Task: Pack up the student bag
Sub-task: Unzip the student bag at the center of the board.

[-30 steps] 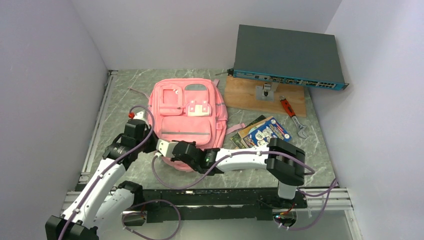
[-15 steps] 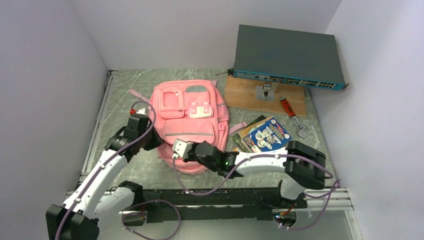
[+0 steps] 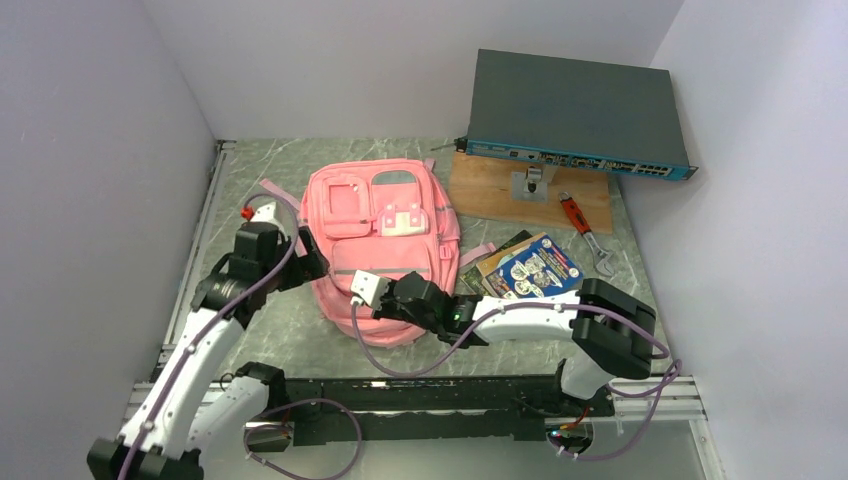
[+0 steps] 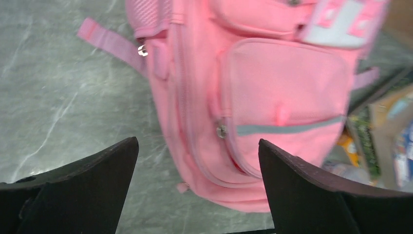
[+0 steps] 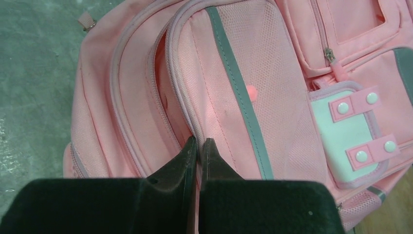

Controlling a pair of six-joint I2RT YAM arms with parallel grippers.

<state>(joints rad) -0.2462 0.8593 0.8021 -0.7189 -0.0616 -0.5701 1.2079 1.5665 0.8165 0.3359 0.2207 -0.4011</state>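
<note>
Now the student bag (image 3: pixel 385 235) lies flat, front up, on the grey marbled table (image 3: pixel 250 160), its near end nudged slightly right versus a second ago. Left gripper (image 4: pixel 197 143), nearly closed back then, is spread wide above the bag's left edge, holding nothing. Right gripper (image 5: pixel 199 142) has clamped fully together, tips on the piping of the bag's mesh front pocket; can't tell if fabric is pinched. Bag is soft pink fabric with a grey stripe and a white snap tab. Glossy books (image 3: pixel 525 265) lie just right of the bag.
</note>
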